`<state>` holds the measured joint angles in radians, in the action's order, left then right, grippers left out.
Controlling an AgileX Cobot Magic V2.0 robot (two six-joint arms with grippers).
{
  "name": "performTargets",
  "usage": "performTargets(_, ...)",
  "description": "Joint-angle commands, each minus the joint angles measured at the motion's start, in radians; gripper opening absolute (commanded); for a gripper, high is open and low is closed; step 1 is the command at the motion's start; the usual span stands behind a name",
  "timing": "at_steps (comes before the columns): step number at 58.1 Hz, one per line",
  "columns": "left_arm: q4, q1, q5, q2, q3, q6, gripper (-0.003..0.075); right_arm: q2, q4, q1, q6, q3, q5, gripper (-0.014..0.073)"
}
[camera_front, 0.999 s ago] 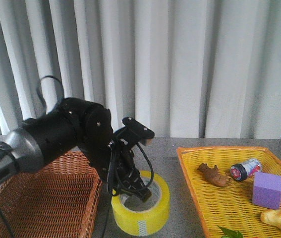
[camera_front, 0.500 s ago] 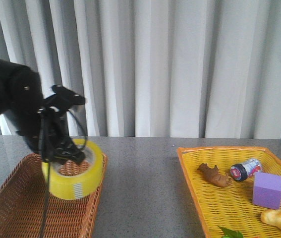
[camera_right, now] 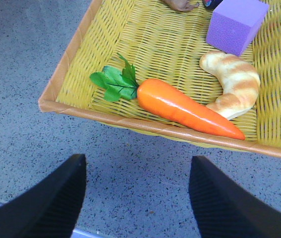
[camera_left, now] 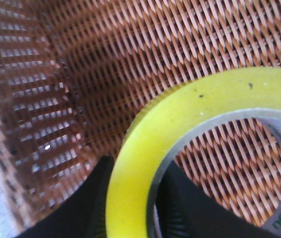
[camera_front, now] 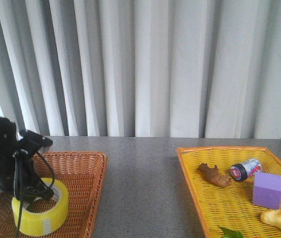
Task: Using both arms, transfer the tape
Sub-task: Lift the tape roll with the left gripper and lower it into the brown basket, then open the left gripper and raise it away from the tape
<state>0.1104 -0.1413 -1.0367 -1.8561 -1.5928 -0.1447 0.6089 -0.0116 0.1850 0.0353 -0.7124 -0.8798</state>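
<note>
Front view: one tape (camera_front: 40,214), gripped by left pincer (camera_front: 37,192); right pincer (camera_right: 138,198) open; two baskets.

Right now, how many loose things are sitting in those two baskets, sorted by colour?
Yellow: 1, the tape, in the brown basket
Purple: 1, the cube
Orange: 1, the carrot
Brown: 1, the small lumpy piece
Tan: 1, the bread
Red and silver: 1, the small can
Total: 6; all but the tape lie in the yellow basket.
</note>
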Motion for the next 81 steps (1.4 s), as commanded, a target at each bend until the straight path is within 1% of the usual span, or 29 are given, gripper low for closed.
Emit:
performTargets(1,-0.011,0.002,0.141,0.046,0.020,0.012,0.0098,0.002,-0.005,-0.005,0.001,-0.024,0.055,0.0438)
performTargets(7,-0.011,0.002,0.174,0.023,0.041,0.012,0.0099,0.002,-0.005,-0.005,0.001,-0.024,0.055,0.0438)
performTargets(16,-0.011,0.002,0.172,0.005,0.041,0.016,0.0103,0.002,-0.005,-0.005,0.001,-0.024,0.055,0.0438)
performTargets(20,-0.011,0.002,0.173,0.004,0.041,0.035,0.0125,0.002,-0.005,-0.005,0.001,-0.024,0.055,0.0438)
performTargets(23,-0.011,0.002,0.173,0.004,0.041,0.038,0.0162,0.002,-0.005,-0.005,0.001,-0.024,0.055,0.0438)
performTargets(27,-0.011,0.002,0.173,0.004,0.041,0.038,0.0238,0.002,-0.005,-0.005,0.001,-0.024,0.055,0.0438)
performTargets(36,-0.011,0.002,0.168,0.015,0.032,0.038,0.0483,0.002,-0.005,-0.005,0.001,-0.024,0.055,0.0438)
performTargets(39,-0.011,0.002,0.150,0.029,0.022,0.038,0.0542,0.002,-0.005,-0.005,0.001,-0.024,0.055,0.0438)
performTargets(43,-0.011,0.002,0.125,0.059,0.014,0.038,0.0594,0.002,-0.005,-0.005,0.001,-0.024,0.054,0.0438)
performTargets(46,-0.014,0.001,0.108,0.087,0.014,0.039,0.0614,0.002,-0.005,-0.005,0.001,-0.024,0.055,0.0438)
performTargets(53,-0.054,0.001,0.055,0.180,0.018,0.054,0.0611,0.002,-0.005,-0.005,0.001,-0.024,0.055,0.0438)
performTargets(63,-0.119,0.001,0.011,0.320,0.033,0.053,0.0580,0.002,-0.005,-0.005,0.001,-0.024,0.054,0.0438)
performTargets(71,-0.125,0.001,0.046,0.460,0.126,0.053,0.0559,0.002,-0.005,-0.005,0.001,-0.024,0.054,0.0438)
performTargets(81,-0.125,0.001,0.077,0.651,0.298,0.053,0.0552,0.002,-0.005,-0.005,0.001,-0.024,0.055,0.0438)
